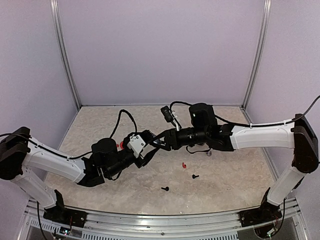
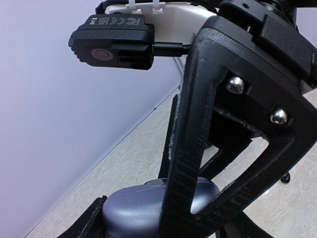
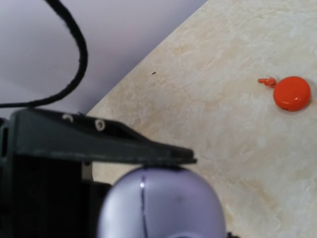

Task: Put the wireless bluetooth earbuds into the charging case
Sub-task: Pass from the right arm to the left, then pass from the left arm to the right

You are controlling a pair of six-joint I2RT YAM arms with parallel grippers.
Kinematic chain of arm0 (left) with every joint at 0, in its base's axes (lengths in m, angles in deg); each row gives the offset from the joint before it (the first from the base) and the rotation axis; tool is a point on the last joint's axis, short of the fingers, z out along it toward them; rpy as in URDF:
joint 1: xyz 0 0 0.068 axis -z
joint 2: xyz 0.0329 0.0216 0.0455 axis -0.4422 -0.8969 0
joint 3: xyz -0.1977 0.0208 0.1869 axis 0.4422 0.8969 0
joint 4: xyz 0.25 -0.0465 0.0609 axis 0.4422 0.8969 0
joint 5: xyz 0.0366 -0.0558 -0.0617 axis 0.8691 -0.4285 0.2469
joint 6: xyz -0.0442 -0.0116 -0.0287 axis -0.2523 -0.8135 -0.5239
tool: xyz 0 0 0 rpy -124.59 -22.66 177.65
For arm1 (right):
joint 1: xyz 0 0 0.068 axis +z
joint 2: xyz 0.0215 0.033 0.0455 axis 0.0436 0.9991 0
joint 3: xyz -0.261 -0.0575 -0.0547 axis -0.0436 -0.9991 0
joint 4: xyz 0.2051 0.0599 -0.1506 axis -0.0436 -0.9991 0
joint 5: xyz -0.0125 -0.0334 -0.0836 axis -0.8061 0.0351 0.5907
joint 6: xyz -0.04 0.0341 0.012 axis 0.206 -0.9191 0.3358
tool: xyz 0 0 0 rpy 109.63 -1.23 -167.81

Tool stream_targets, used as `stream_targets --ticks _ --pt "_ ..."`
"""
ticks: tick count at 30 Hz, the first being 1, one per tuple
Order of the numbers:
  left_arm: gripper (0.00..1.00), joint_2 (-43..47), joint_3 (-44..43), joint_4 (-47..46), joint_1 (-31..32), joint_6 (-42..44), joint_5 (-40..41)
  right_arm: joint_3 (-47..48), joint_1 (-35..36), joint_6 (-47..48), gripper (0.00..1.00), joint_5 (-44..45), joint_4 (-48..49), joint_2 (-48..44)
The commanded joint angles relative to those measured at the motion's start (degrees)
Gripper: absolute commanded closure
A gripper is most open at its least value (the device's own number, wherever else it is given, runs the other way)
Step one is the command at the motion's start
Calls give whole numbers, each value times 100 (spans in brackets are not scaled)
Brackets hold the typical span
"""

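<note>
Grey charging case (image 3: 161, 203) sits clamped in right end effector (image 1: 157, 142); left end effector (image 1: 147, 148) flanks it, closure not determinable.

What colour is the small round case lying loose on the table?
The round case is orange-red; it shows best in the right wrist view.

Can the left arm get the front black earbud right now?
Probably not yet: the left gripper is busy at the grey case the right gripper holds. The black earbud itself lies on open table.
</note>
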Motion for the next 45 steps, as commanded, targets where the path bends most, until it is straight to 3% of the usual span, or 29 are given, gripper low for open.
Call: stream_targets --ticks 1,6,9,12,18,24,34,45 --pt "40 -31 -101 -362 53 94 112 -49 78 -23 53 48 126 -191" --pt "53 167 105 -360 65 152 -313 -58 32 105 38 -294 169 -334" --pt "55 500 329 -344 59 138 -872 -65 -114 203 27 -836 202 -471" --pt "56 965 498 -150 55 135 -1560 -143 -315 252 23 -1586 262 -622" --pt "57 1810 556 517 65 45 -2868 -266 -451 137 25 -3196 433 -802" --pt "60 2356 399 983 257 176 -3450 -513 -398 -1065 31 -4164 1741 -829" --pt "62 2307 25 1534 470 535 -3643 -82 50 -1113 39 -4561 1492 -516" --pt "63 2184 -122 1666 538 710 -3772 -121 290 -1640 55 -4829 2203 -252"
